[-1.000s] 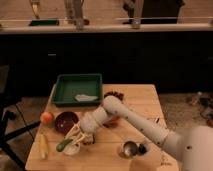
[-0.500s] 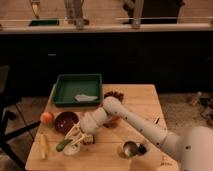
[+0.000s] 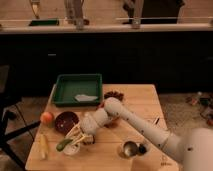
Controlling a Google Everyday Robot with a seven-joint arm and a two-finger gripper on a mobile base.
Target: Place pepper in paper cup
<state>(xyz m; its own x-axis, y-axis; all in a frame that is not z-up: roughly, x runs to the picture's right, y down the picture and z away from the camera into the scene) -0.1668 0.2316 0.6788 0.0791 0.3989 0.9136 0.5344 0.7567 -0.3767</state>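
Observation:
The pepper [image 3: 63, 145] is small, slender and green. It lies tilted at the left rim of the paper cup [image 3: 73, 149], a short white cup near the table's front left. My gripper [image 3: 73, 137] reaches down and left from the white arm [image 3: 125, 120], with its tip right at the pepper and over the cup. The gripper hides part of the cup. I cannot tell whether the pepper is held or resting on the rim.
A dark red bowl [image 3: 65, 121] sits just behind the cup, with an orange fruit [image 3: 47, 118] to its left. A pale yellow corn-like item [image 3: 44, 146] lies at the front left. A green tray [image 3: 77, 89] is at the back; a metal cup [image 3: 130, 148] is front right on the wooden table [image 3: 135, 107].
Almost nothing has moved. The gripper and pepper stay at the cup, and the arm has shifted only slightly.

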